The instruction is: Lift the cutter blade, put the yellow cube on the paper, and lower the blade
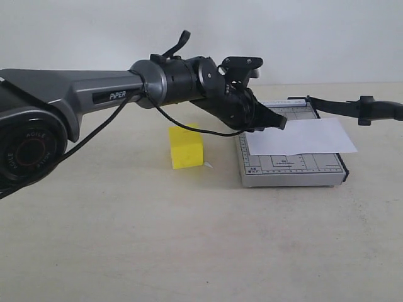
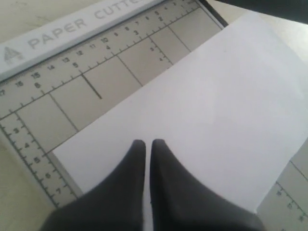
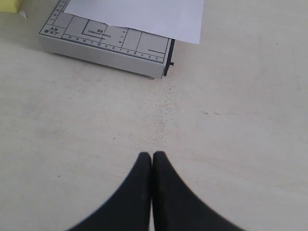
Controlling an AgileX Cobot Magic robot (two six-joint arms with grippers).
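Only the exterior view shows the raised blade (image 1: 340, 106) and whole cube (image 1: 186, 146). Wrist views: left gripper (image 2: 145, 143) pressed together over paper (image 2: 211, 110), right gripper (image 3: 152, 155) pressed together over table (image 3: 231, 125).

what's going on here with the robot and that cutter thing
The left pincer is shut and empty, hovering over the paper that lies on the cutter board. The cutter blade looks raised. The yellow cube sits on the table beside the board, not yet on the paper. The right pincer is shut over bare table.
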